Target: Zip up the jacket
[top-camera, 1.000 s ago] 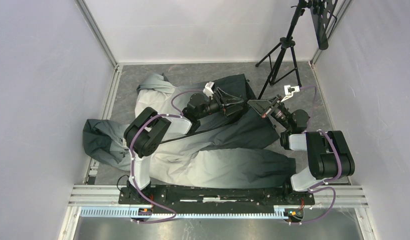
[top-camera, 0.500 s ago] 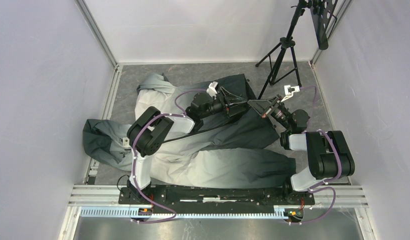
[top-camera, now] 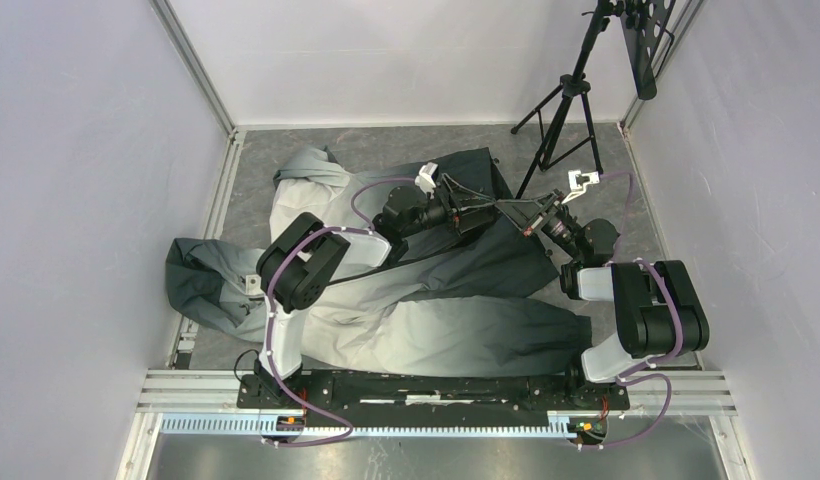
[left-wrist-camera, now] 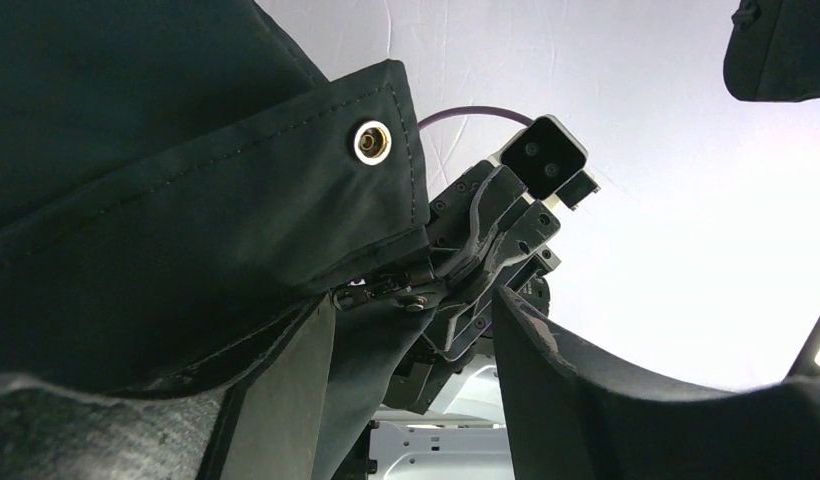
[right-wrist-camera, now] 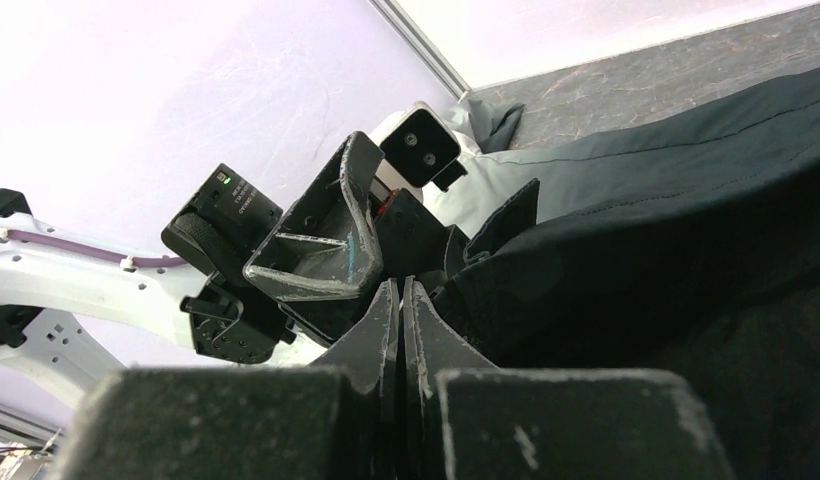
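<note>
Top external: jacket sprawls over most of the surface, pale end at the left edge, dark hem far-centre. Left gripper and right gripper meet tip to tip over the hem, blocking it. Tripod near far right corner. Right wrist: right jaws pressed together on dark fabric. Left wrist alone shows a metal snap on the hem corner; the left jaws are partly open.

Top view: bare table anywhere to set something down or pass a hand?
Bare grey table between grey-to-black fabric jacket and back wall, and right of black tripod. Crowded mid-table: left gripper and right gripper meet on the jacket.
</note>
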Robot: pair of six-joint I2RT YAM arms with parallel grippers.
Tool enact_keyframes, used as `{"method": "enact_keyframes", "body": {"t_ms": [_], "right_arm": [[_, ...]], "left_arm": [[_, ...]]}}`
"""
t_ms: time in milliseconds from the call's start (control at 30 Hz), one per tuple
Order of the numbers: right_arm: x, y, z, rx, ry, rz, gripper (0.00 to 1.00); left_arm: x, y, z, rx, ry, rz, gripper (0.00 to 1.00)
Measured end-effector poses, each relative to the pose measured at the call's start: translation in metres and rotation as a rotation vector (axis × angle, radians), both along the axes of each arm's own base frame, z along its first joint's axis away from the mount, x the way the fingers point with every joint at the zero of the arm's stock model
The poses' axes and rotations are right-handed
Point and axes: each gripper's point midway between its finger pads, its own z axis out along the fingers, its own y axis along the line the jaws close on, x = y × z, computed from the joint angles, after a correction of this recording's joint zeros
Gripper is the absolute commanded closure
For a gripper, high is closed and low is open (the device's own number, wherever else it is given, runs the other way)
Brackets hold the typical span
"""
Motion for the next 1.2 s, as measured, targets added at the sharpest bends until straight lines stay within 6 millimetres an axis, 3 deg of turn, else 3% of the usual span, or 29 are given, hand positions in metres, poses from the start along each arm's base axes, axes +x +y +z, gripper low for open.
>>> {"method": "enact_keyframes", "body": {"t_ms": [367, 933, 1200], "right_arm": [[0.000, 0.000, 0.002, 0.006, -0.006, 0.002, 1.00], [-0.001, 0.000, 0.003, 0.012, -0.005, 0.004, 1.00], [-0.001, 0.000, 0.003, 0.013, -0.009, 0.005, 1.00]], "left_arm": [[-0.002, 0.003, 0.000, -0.014, -0.016, 0.006, 0.46], [0.000, 0.007, -0.008, -0.002, 0.000, 0.030, 0.70], [0.000, 0.007, -0.009, 0.001, 0.003, 0.031, 0.75]]}}
